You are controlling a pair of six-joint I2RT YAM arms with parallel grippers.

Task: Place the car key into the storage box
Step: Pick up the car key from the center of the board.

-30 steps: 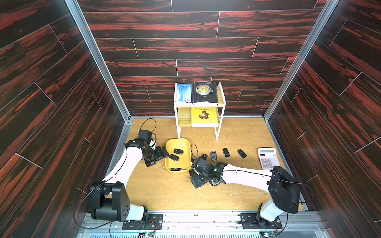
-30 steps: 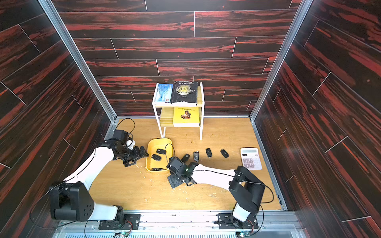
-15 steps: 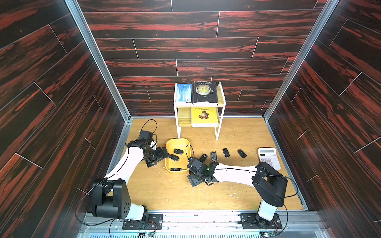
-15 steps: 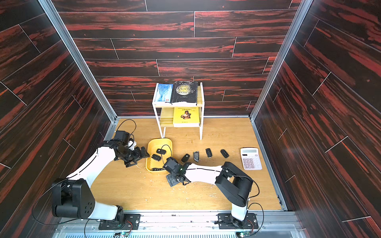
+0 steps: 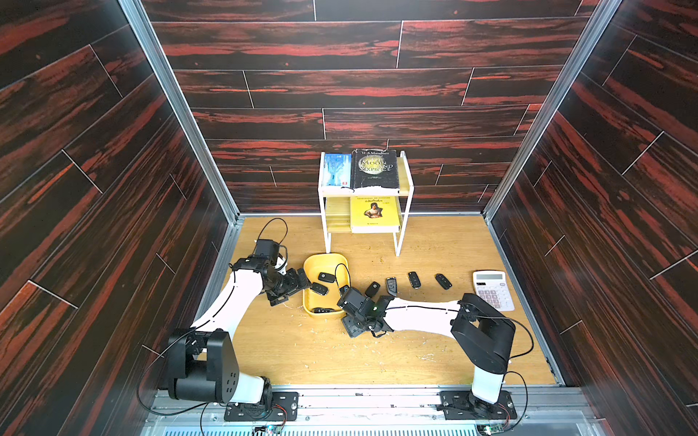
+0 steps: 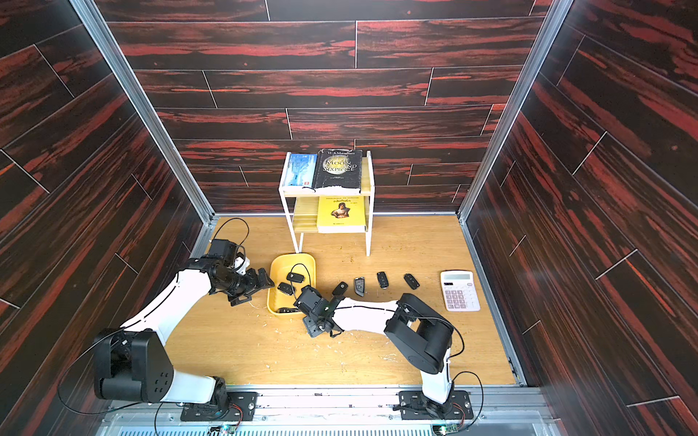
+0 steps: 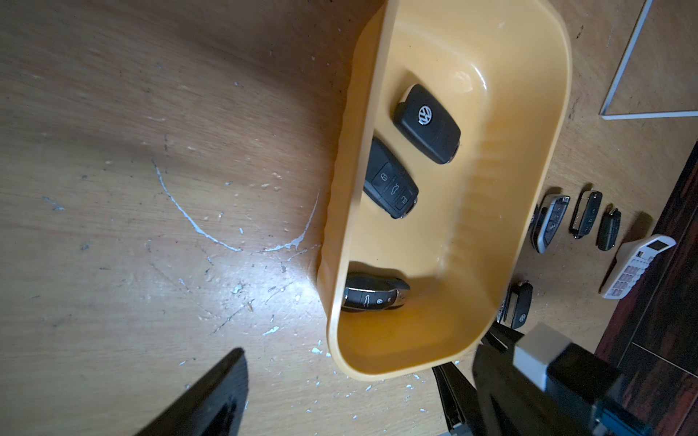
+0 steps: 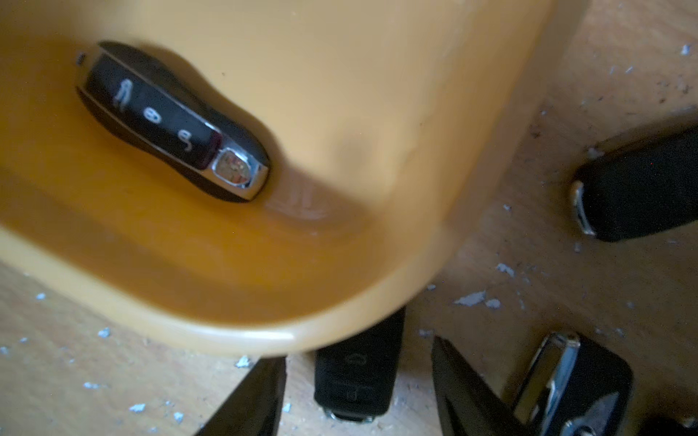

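r gripper [image 8: 359, 353] open astride black car key fob [image 8: 353, 381], no pinch yet; fob's long axis runs along the fingers [image 8: 249, 400]. fob sits just outside rim of shallow yellow plastic storage box [image 8: 245, 334], box at gripper's 10 o'clock seen from above. l gripper [image 5: 292, 287] open, farther.

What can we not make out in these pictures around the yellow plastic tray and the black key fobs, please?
- Black plastic key fob between the jaws of the right gripper: far end lies under the rim of the yellow plastic tray in the right wrist view; covered by that wrist in both top views.
- Chrome-edged black fob: cut off by the right wrist picture's edge.
- Blue book: title too small in both top views.
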